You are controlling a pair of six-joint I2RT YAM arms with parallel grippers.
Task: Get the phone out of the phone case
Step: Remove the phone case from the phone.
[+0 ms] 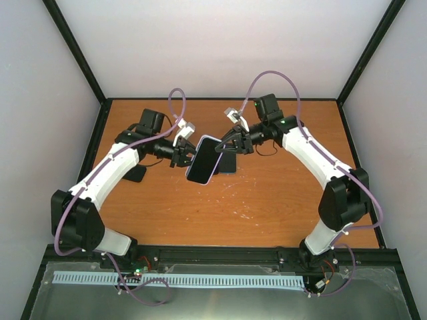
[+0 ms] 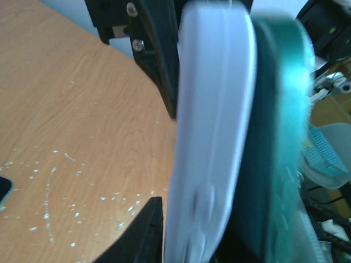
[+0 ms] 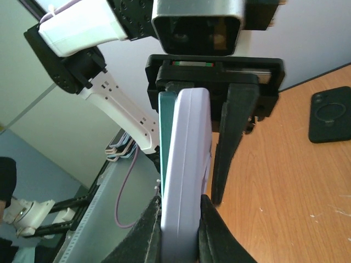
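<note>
Right jaws pinched tight on the phone, gripping its lilac case from 2 o'clock; left jaws narrow around it from 9 o'clock. Firm grip there? Can't tell. Phone's aloft over the table centre, likely so both jaws can pry case from phone.

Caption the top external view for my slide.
The left gripper and right gripper meet at a lavender-cased phone raised above the wooden table, the right one clamped on it.
</note>
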